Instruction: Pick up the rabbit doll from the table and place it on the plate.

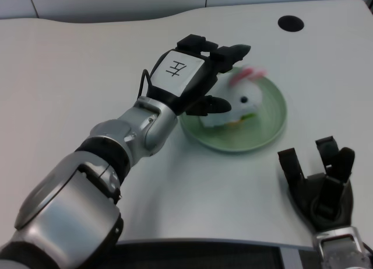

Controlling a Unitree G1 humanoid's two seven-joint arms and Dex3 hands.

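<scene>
Spanning most of the view, the white table (70,65) carries a round dark cable hole (290,23) near its far edge. Over it the silver left forearm (125,135) reaches toward the green plate (274,120), a shallow round dish. The left hand (195,76) sits above the plate's near-left rim, fingers opening to release the rabbit doll (242,102), thumb at its near side. The doll lies inside the plate, apparently resting on it. It is small and white, with pink ears blurred at the top and a patch of yellow-green low down. It looks like a soft, light plush that gives under pressure and will not break; the plump body offers the best hold, not the floppy ears.
</scene>
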